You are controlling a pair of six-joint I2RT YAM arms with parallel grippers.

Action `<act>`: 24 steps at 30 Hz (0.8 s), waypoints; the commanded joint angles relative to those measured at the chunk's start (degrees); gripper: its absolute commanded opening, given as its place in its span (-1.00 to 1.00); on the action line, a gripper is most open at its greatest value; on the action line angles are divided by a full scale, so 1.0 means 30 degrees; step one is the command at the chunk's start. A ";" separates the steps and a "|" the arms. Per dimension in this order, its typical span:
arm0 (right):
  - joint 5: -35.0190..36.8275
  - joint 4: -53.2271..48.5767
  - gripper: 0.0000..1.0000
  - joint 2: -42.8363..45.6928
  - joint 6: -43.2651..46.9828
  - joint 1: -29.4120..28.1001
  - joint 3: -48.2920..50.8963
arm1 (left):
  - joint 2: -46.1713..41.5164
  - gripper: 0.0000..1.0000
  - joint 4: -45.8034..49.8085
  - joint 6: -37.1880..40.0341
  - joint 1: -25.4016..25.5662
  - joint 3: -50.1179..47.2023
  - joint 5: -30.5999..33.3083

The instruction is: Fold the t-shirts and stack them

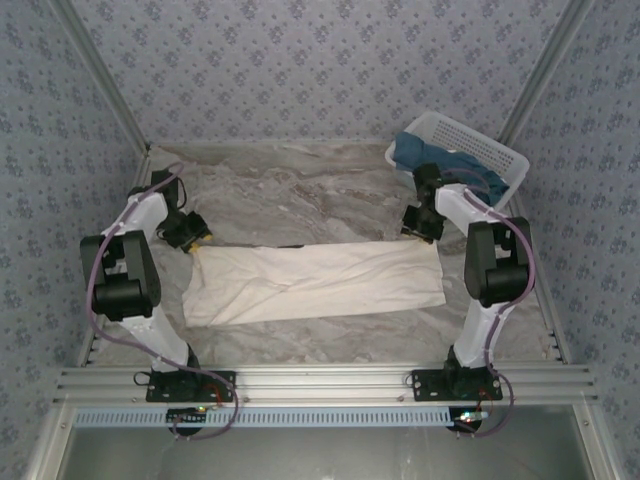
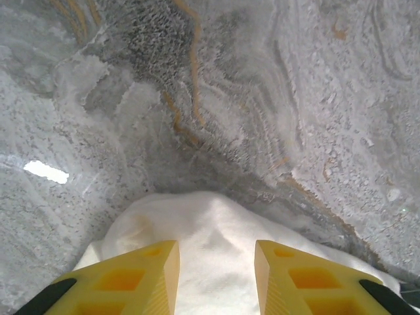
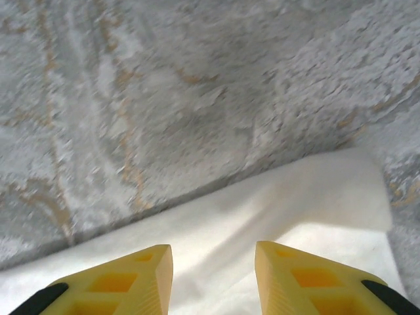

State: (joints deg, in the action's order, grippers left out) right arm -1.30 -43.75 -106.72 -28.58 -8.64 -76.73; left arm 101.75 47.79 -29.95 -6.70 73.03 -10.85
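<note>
The cream-white shirt (image 1: 315, 282) lay folded into a long band across the middle of the marble table (image 1: 300, 190), and the dark teal shirts (image 1: 412, 152) sat bunched in the white basket (image 1: 480, 145) at the far right corner. The left gripper (image 1: 198, 241) was at the band's far left corner and the right gripper (image 1: 413, 233) at its far right corner. In each wrist view the yellow fingers stood apart, with cream cloth showing between them.
</note>
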 commanded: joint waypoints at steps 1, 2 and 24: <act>0.0292 -0.0544 -0.19 0.1422 -0.0246 -0.0584 0.0953 | -0.0082 -0.30 0.2192 0.0533 -0.0095 0.0091 0.1850; 0.0294 -0.0477 -0.18 0.1645 -0.0413 -0.0784 0.1195 | -0.0222 -0.28 0.2193 0.0399 -0.0164 -0.0066 0.2224; 0.0250 -0.0070 -0.20 0.1278 -0.1021 -0.2219 0.3343 | 0.0337 -0.30 -0.0120 -0.2261 -0.0393 -0.0817 0.0655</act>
State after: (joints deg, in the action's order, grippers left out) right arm -1.26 -42.72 -102.04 -30.61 -15.05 -67.51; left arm 100.86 46.85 -37.06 -7.77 69.84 -8.99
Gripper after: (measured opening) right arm 0.400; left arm 0.353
